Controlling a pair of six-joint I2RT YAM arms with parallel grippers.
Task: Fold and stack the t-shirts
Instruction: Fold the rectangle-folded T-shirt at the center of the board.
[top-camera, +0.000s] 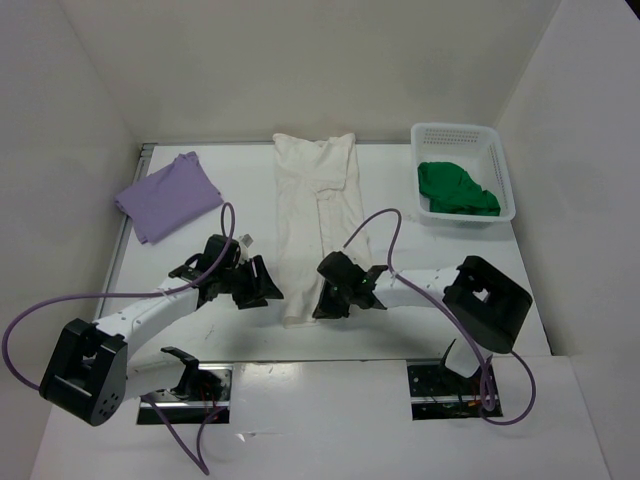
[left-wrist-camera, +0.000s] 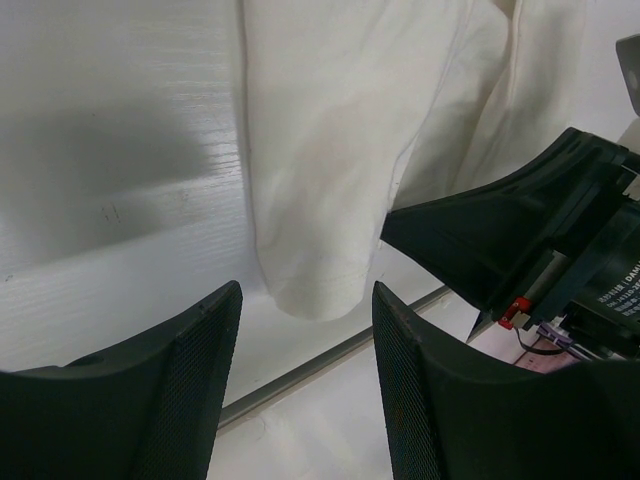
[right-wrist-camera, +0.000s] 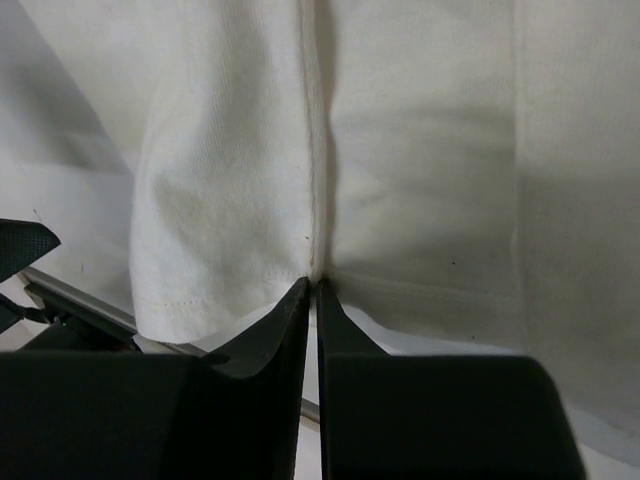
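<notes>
The white t-shirt (top-camera: 318, 215) lies as a long strip down the middle of the table, its hem towards the arms. My right gripper (right-wrist-camera: 312, 283) is shut on that hem, and the cloth (right-wrist-camera: 400, 150) puckers into a crease at its tips. My left gripper (left-wrist-camera: 306, 300) stands open, nothing between its fingers, just short of the shirt's near left corner (left-wrist-camera: 310, 290). In the top view the left gripper (top-camera: 260, 288) is left of the strip and the right gripper (top-camera: 324, 302) at its near end. The lavender t-shirt (top-camera: 168, 195) lies folded at the back left. The green t-shirt (top-camera: 455, 188) is bunched in the basket.
The white perforated basket (top-camera: 505, 180) stands at the back right. A metal strip (left-wrist-camera: 320, 365) marks the table's near edge, close under both grippers. The right gripper's black body (left-wrist-camera: 520, 240) is close to the right of my left fingers. White walls close in the table.
</notes>
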